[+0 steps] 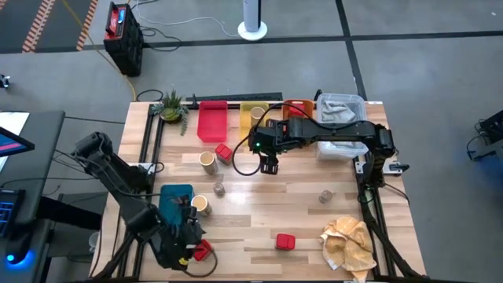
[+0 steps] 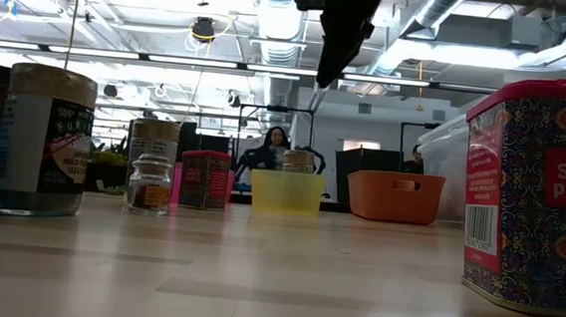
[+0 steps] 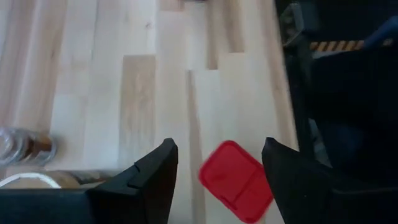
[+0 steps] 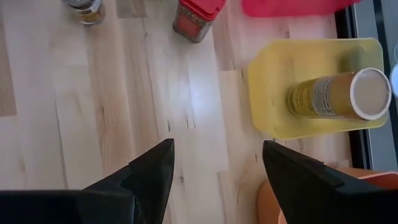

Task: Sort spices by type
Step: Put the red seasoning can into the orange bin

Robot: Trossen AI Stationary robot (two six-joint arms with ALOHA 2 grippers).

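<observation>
Red tin (image 3: 237,181) partly cut off

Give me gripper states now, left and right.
Left gripper: fingers open, above a red tin on the table, holding nothing.
Right gripper: fingers open, empty, over bare wood near the yellow tray.

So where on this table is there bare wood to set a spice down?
The widest bare patch lies mid-table, bordered by the small jar, the other jar and the red tin. It is crowded at the back by the red tray and yellow tray, and near the left gripper by the blue tray.
</observation>
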